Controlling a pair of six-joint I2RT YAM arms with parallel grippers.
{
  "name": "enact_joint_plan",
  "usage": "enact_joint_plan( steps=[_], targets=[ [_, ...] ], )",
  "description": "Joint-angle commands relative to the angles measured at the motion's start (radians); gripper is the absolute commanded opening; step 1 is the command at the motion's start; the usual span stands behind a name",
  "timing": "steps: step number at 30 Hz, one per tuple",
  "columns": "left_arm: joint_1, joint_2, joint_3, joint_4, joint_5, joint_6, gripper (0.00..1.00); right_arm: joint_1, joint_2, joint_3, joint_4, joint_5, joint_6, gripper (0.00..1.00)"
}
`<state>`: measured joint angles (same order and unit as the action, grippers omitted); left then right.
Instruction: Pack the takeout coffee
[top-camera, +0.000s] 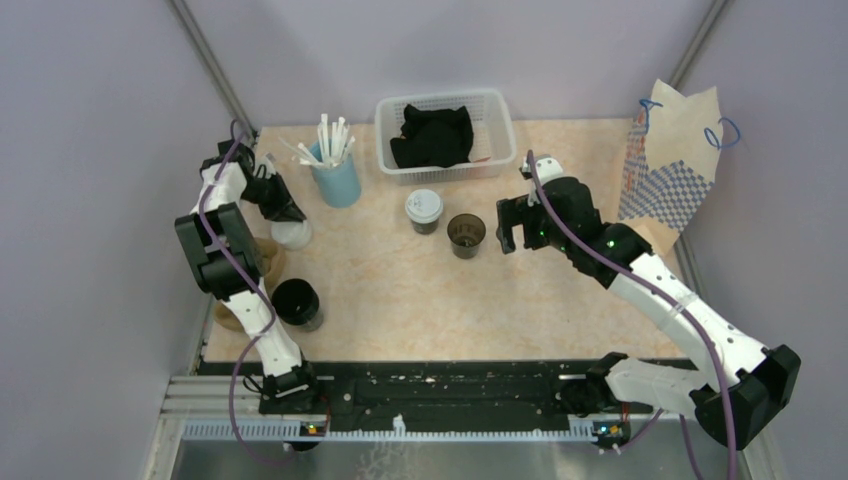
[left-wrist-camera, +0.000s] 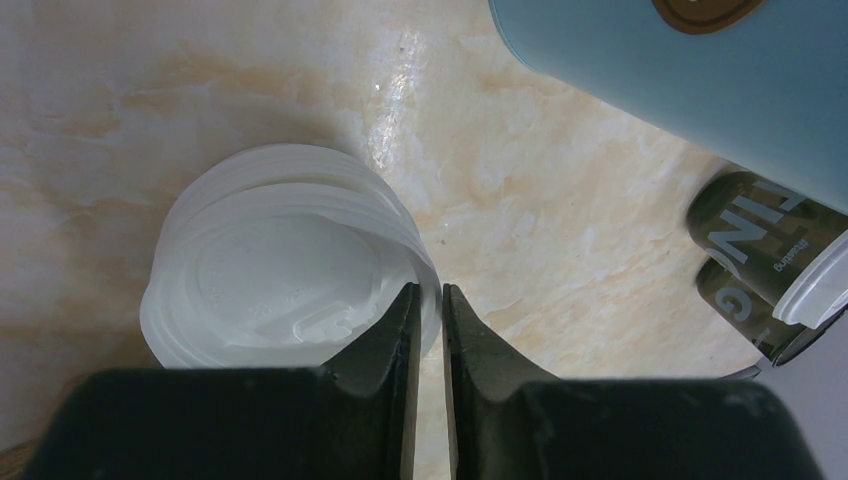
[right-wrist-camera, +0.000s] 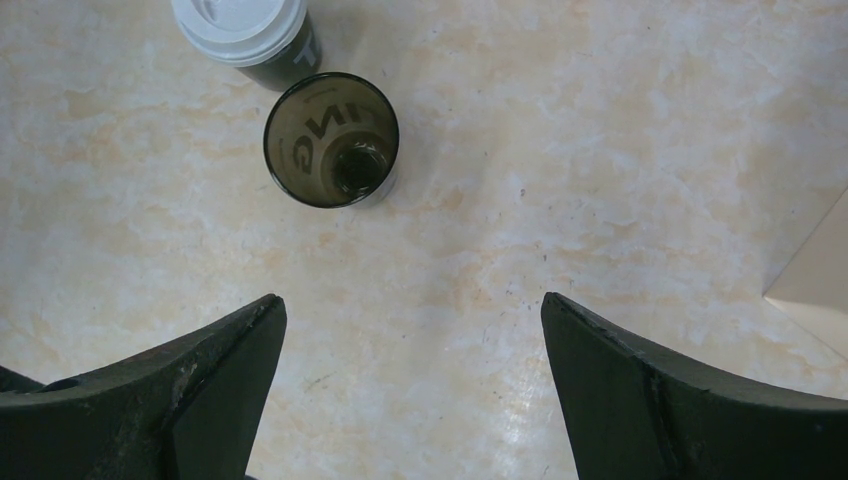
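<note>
None of the coffee is packed yet. The brown carrier (top-camera: 228, 318) under my left arm shows no cup in it. At two o'clock from it, one lidded cup (top-camera: 424, 211) stands just beside an open cup (top-camera: 466, 236) that has no lid. My left gripper (left-wrist-camera: 428, 292) has its jaws a slit apart astride the rim of the white lid stack (left-wrist-camera: 280, 270); whether they pinch it I cannot tell. My right gripper (right-wrist-camera: 410, 300) gapes wide, holding nothing, with the open cup at nine o'clock.
</note>
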<state>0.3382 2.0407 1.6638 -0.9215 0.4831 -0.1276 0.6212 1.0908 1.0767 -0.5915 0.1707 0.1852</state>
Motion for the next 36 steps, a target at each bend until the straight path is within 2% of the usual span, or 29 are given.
enact_joint_plan(
  steps=[1,11,25,36],
  targets=[
    [0.006,0.002,-0.009,0.023,0.024,0.015,0.2,0.014,0.011,0.048,0.028,-0.002,-0.003,0.99],
    [0.006,0.011,-0.012,0.025,0.034,0.019,0.2,0.015,0.015,0.048,0.031,-0.004,-0.003,0.99],
    [0.033,0.003,-0.049,0.064,0.132,0.001,0.14,0.015,0.015,0.05,0.03,-0.003,-0.007,0.99],
    [0.068,-0.011,-0.103,0.118,0.221,-0.01,0.17,0.019,0.02,0.054,0.03,0.003,-0.013,0.99]
  ],
)
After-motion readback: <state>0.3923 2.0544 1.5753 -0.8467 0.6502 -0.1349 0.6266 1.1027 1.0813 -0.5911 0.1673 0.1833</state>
